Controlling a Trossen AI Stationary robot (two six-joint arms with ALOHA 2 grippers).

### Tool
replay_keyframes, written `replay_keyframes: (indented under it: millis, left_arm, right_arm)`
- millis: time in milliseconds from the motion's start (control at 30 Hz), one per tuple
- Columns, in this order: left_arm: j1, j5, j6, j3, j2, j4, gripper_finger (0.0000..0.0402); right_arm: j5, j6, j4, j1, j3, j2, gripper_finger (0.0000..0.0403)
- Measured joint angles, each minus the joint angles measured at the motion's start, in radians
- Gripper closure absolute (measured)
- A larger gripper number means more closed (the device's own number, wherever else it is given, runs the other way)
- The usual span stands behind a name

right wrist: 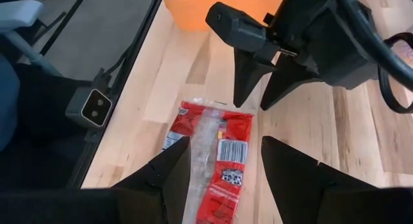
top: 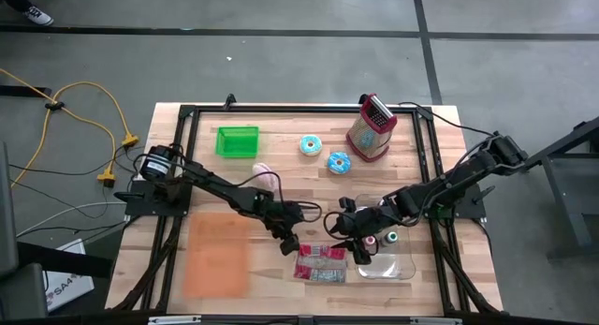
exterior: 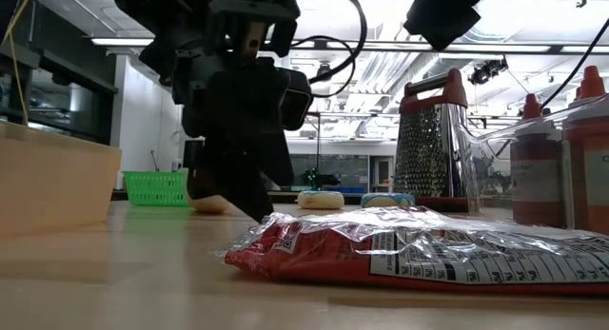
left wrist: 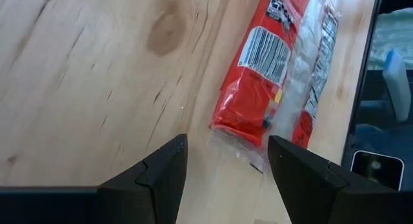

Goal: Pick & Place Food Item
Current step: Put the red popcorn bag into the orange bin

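A red and clear snack packet (top: pixel 321 265) lies flat on the wooden table (top: pixel 281 128) near its front edge. My left gripper (top: pixel 290 244) is open, slanting down, with its fingertips low over the table just off the packet's left end (left wrist: pixel 240 145); the right wrist view shows those fingers (right wrist: pixel 242 88) standing beyond that end, apart from it. My right gripper (top: pixel 350 228) is open and hovers higher, above the packet's right part, with the packet (right wrist: pixel 213 153) showing between its fingers and nothing held.
A clear tray (top: pixel 407 266) with small bottles stands right of the packet. An orange bin stands front left. At the back are a green basket (top: pixel 237 140), two frosted donuts (top: pixel 311 145), a grater (top: pixel 372 128) and a pink item (top: pixel 267 175).
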Motion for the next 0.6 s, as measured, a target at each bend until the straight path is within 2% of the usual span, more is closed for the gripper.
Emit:
replay_keyframes:
  millis: [367,600]
  left_arm:
    - [-0.003,-0.007,-0.002,0.001,0.006,0.006,0.0193]
    - [-0.012,0.028,-0.023,0.003,0.043,0.051,0.0193]
  right_arm:
    - [-0.025,-0.001,-0.030,0.015,0.000,0.000,0.0225]
    - [-0.021,-0.003,-0.023,0.043,0.000,0.000,0.0225]
